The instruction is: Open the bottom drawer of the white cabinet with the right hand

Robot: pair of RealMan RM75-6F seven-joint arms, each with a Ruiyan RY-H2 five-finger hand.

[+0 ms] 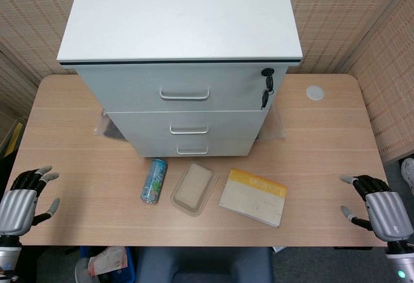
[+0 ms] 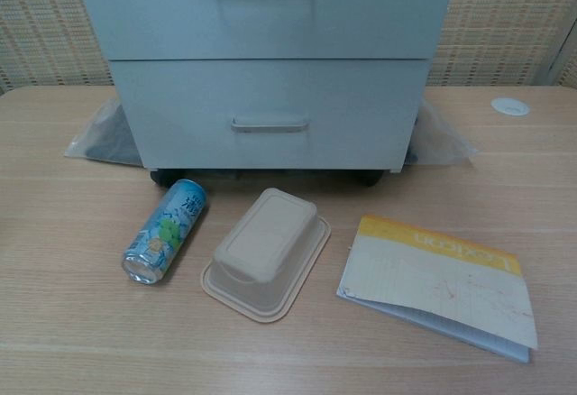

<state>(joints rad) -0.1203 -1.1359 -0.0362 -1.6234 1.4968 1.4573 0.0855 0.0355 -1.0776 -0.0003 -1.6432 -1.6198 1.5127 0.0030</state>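
The white cabinet (image 1: 181,18) stands at the back middle of the wooden table. All its drawers are closed. The bottom drawer (image 2: 270,111) carries a silver bar handle (image 2: 269,125), which in the head view is the lowest handle (image 1: 193,150). My right hand (image 1: 378,209) hovers at the table's front right corner, fingers apart and holding nothing, far from the cabinet. My left hand (image 1: 22,199) is at the front left corner, also spread and holding nothing. Neither hand shows in the chest view.
In front of the cabinet lie a blue can (image 2: 167,231) on its side, an upturned beige tray (image 2: 266,252) and a yellow-edged notebook (image 2: 437,282). Keys (image 1: 266,84) hang from the top drawer's lock. A white disc (image 1: 315,92) sits back right. Clear plastic (image 2: 442,138) pokes out beneath the cabinet.
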